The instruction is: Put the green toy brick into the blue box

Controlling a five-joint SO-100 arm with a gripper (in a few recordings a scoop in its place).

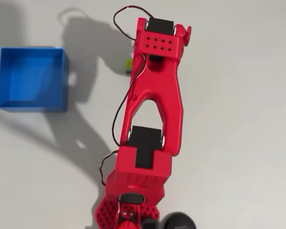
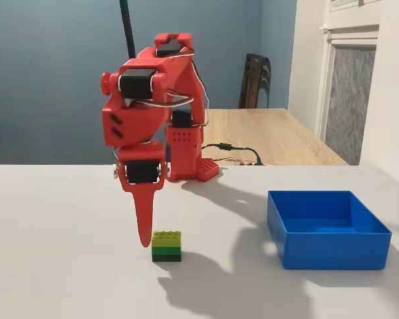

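Fixed view shows the green toy brick [image 2: 166,246] upright on the white desk [image 2: 60,266], well apart from the blue box [image 2: 328,239] to its right; the red fingers [image 2: 143,219] point down just left of the brick; whether they are apart or together I cannot tell.

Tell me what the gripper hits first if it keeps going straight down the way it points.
Probably the bare table: the gripper points down just left of the green toy brick, though depth is unclear.
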